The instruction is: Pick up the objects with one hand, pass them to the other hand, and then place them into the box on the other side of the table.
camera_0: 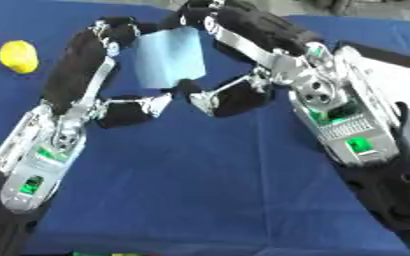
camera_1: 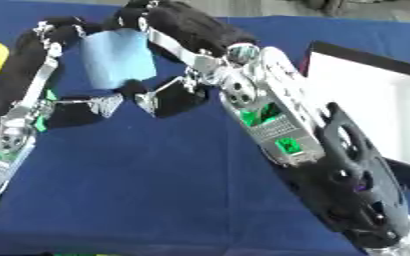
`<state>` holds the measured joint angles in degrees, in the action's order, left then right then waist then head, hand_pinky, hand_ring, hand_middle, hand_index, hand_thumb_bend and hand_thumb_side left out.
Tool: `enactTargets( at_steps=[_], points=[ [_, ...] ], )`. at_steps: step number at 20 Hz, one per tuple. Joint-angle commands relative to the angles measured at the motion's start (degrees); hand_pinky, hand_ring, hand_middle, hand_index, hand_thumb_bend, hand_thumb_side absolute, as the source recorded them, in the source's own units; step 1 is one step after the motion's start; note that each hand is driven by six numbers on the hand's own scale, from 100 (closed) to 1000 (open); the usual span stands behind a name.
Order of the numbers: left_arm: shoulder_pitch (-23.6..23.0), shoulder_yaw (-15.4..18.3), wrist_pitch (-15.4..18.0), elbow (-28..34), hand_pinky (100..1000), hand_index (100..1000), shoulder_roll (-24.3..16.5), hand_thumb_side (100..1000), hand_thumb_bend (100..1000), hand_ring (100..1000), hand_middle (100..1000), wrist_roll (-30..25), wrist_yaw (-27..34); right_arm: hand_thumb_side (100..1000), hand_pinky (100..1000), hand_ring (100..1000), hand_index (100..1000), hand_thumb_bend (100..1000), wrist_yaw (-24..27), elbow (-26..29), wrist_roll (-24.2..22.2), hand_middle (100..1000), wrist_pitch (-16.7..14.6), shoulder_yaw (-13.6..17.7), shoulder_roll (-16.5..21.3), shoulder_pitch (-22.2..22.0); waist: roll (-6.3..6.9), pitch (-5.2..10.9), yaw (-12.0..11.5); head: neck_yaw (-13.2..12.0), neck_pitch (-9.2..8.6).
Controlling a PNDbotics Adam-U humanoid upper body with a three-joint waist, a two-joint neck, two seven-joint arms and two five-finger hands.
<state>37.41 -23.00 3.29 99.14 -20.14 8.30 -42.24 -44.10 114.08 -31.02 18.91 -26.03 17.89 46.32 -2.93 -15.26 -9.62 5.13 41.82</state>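
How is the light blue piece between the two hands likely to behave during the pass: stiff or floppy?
The light blue piece looks flat and keeps straight edges while held, so probably fairly stiff. It looks thin, likely light. Both the left hand and right hand flank it, so slipping seems possible.

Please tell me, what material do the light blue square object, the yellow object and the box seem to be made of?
The light blue square, held between both hands, looks like a thin sheet of paper: matte, flat, no shine, though cloth is possible. The yellow object on the blue tablecloth looks lumpy and creased, perhaps crumpled paper; I cannot tell more. The box looks like rigid cardboard or plastic: dark rim, plain white inside.
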Motion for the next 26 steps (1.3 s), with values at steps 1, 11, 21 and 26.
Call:
enactTargets(
  at_steps=[1,11,21,26],
  points=[
    [0.9,0.3,1.5,0.9,670,583,-0.3,272,100,482,487,0.7,1.4,100,884,978,863,194,0.5,0.5,0.0,818,-0.2,0.1,1.2,0.1,0.27,1.29,-0.1,0.1,0.38],
    [1.3,0.5,2.6,0.8,655,573,-0.3,273,100,468,475,1.6,2.7,100,902,1000,931,315,1.0,0.5,-2.9,860,-3.7,0.3,2.1,0.1,0.30,1.13,-0.3,-0.1,0.52],
    [1.2,-0.1,9.1,0.1,635,573,-0.3,331,100,454,463,1.9,8.1,100,890,975,854,253,0.9,0.5,0.3,795,-2.4,0.1,2.1,0.2,0.19,1.08,-0.3,0.0,0.73],
    [1.0,0.1,12.8,-0.6,632,572,-0.4,343,100,453,462,1.7,11.3,100,887,961,834,258,0.1,0.5,0.9,779,-1.9,-0.4,2.2,0.2,-0.01,1.24,-0.1,-0.1,1.05]
  ],
)
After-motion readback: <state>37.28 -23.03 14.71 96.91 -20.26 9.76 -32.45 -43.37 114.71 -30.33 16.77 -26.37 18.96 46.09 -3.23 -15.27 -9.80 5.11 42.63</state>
